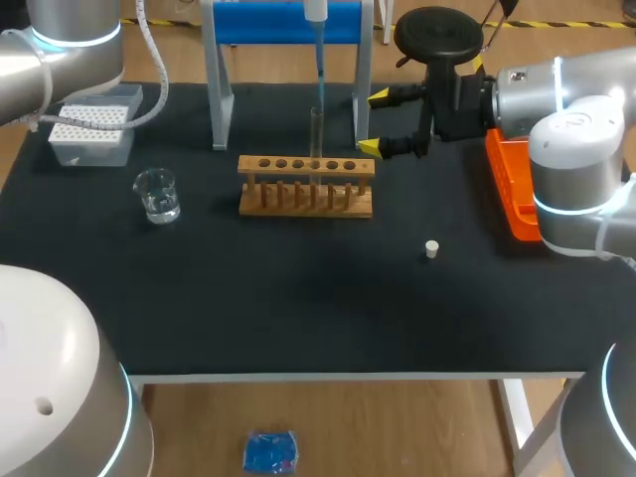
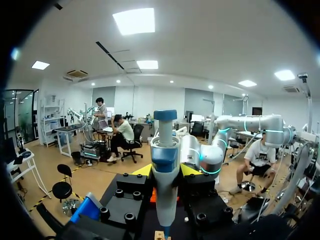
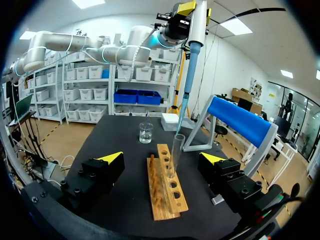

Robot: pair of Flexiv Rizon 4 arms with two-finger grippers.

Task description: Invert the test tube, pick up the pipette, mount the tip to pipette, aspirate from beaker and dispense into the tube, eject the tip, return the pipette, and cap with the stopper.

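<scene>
Head view, black table [image 1: 298,298], beaker [image 1: 157,194], pipette [image 1: 318,45], stopper [image 1: 431,248]

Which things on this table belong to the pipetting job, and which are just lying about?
Job: pipette in the left gripper, test tube, wooden rack, beaker, tip box, stopper, blue stand.
Lying about: orange tray, use unclear.

Black-topped table [image 1: 298,308], wood-toned floor [image 1: 397,427], bright ceiling panels [image 2: 134,21]
</scene>
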